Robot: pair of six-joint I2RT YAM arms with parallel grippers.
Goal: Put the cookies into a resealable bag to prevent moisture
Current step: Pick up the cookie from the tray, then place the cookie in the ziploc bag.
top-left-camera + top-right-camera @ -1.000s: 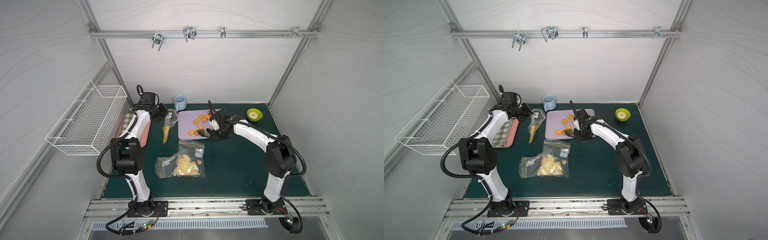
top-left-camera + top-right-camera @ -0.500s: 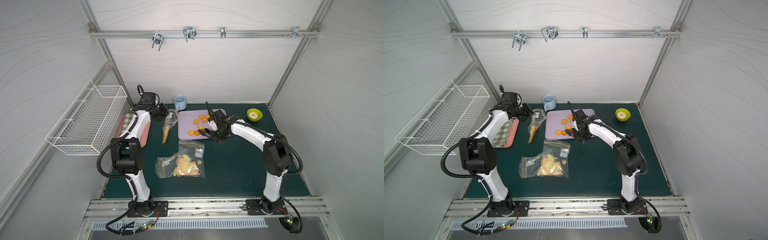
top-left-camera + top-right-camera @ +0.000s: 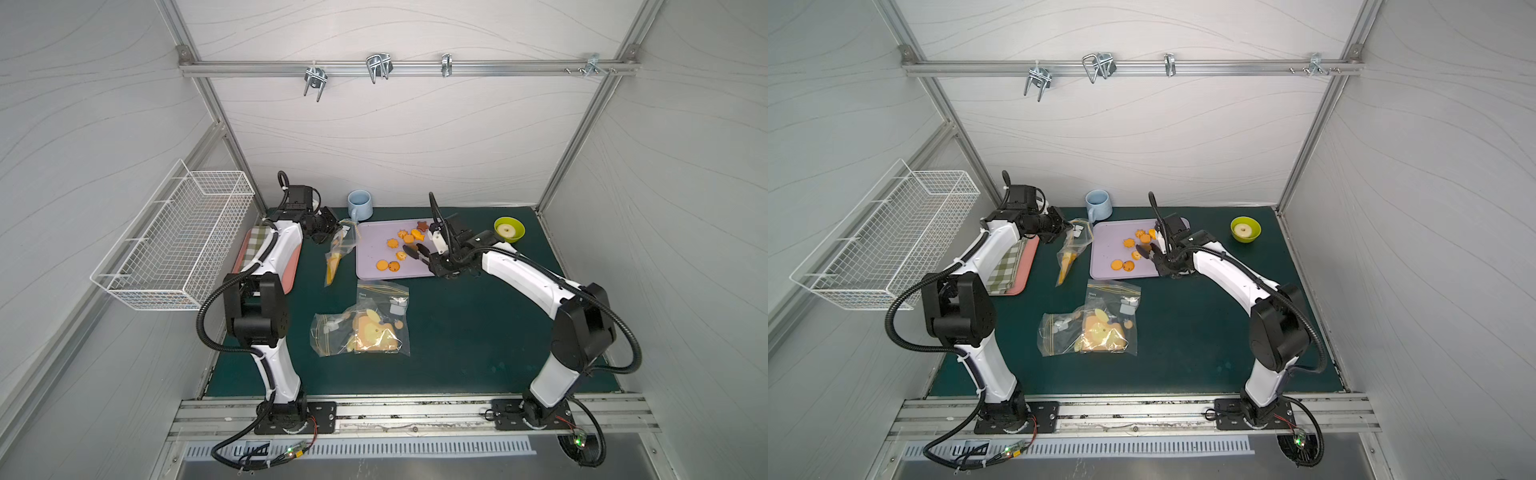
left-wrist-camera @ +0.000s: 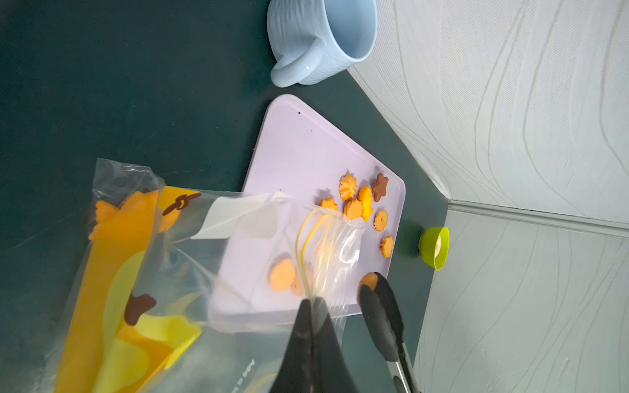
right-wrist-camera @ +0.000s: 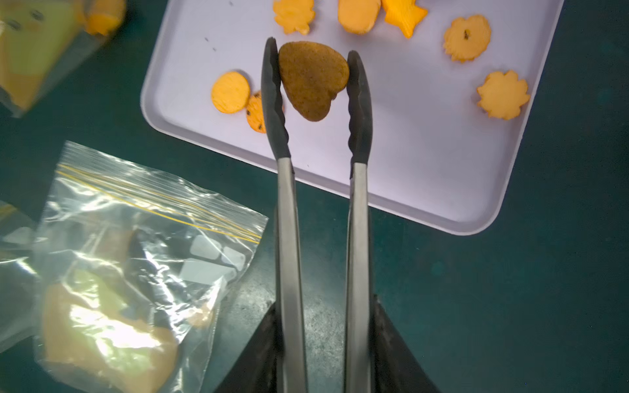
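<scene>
Over the last second the right gripper (image 3: 438, 262) has drawn its fingers closer on the tongs (image 5: 288, 211). The left arm and its bag sit where they were in both top views. We see the right gripper clamped on the steel handles of the tongs. The black tong tips pinch a heart-shaped cookie (image 5: 313, 80) between them. That cookie looks brownish in the right wrist view. It hangs over the lilac tray (image 3: 370, 272), towards the edge nearer the robot, and looks lifted off the surface.

The other cookies (image 3: 409, 239) lie loose on the tray. Two rounds sit near its front edge, with flower shapes, a star and one dark brown star (image 3: 423, 225) towards the back.

The left gripper (image 4: 311, 304) is pressed together on the top edge of a clear bag (image 3: 337, 253), by its yellow zip lines. It holds the bag up just beside the tray's left side, and the printed lower end reaches down to the green mat (image 3: 478, 340). Whether the bag's mouth stands open we cannot tell.

Two more bags (image 3: 365, 328) lie overlapping on the mat in front of the tray. A blue mug (image 3: 360, 203) stands behind the tray's left corner. A green bowl (image 3: 516, 233) holding a pale round piece sits at the back right. A pink tray (image 3: 1026, 270) with a checked cloth (image 3: 1007, 270) lies under the left arm, and a wire basket (image 3: 178, 232) hangs on the left wall.
</scene>
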